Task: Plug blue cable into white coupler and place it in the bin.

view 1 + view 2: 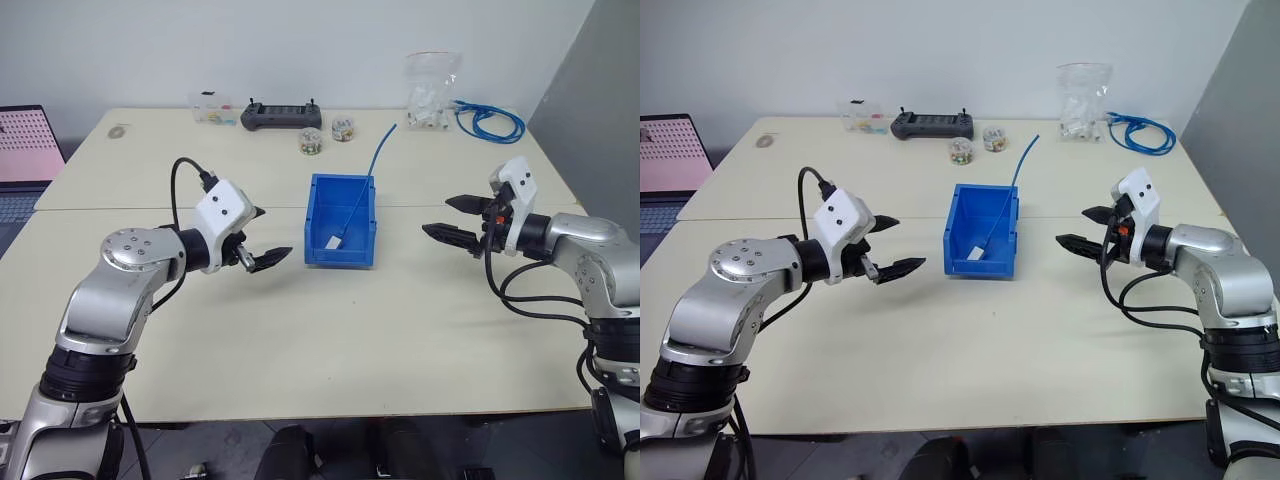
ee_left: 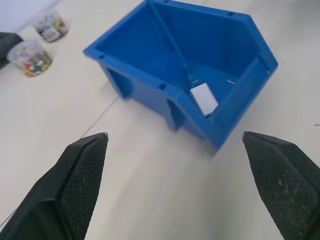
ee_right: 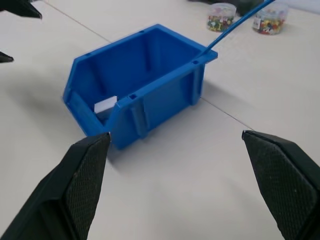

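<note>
The blue bin stands at the middle of the table. Inside it lies the white coupler near the low front lip, with the blue cable plugged into it and rising over the back wall toward the far right. In the left wrist view the coupler and cable show in the bin. My left gripper hangs open to the left of the bin, empty. To the right of the bin my right gripper stands open, empty, apart from it.
At the table's back edge are a black controller, two small jars of beads, a clear bag of white parts, a coil of blue cable and a small clear box. A laptop sits at the far left.
</note>
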